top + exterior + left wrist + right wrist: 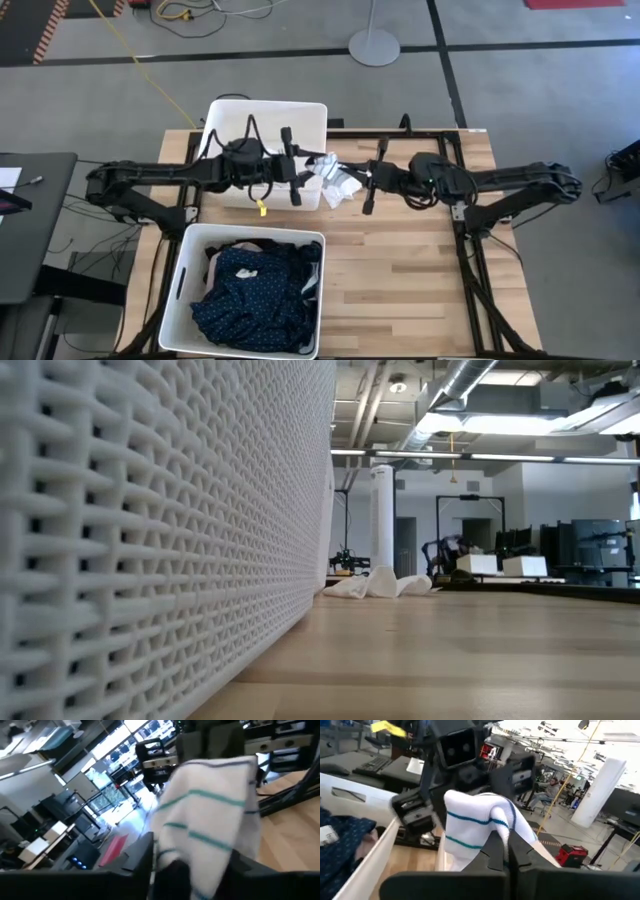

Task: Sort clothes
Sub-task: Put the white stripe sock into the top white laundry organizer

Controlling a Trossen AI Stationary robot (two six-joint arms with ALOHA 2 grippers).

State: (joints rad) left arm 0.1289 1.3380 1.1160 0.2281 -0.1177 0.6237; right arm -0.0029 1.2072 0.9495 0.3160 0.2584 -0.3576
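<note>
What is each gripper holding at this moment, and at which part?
The right gripper is shut on the striped sock, pinching a fold. The left gripper has the other end between its fingers; whether it grips cannot be told.

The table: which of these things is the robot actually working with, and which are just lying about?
Part of the job:
striped sock, held between both grippers
clothes heaped in the near bin
far bin
left gripper
right gripper

Lying about:
yellow cable on the floor
round stand base

sock (470,832): soft knit cloth | bin (150,530): woven-look plastic | table (420,270): matt wood
</note>
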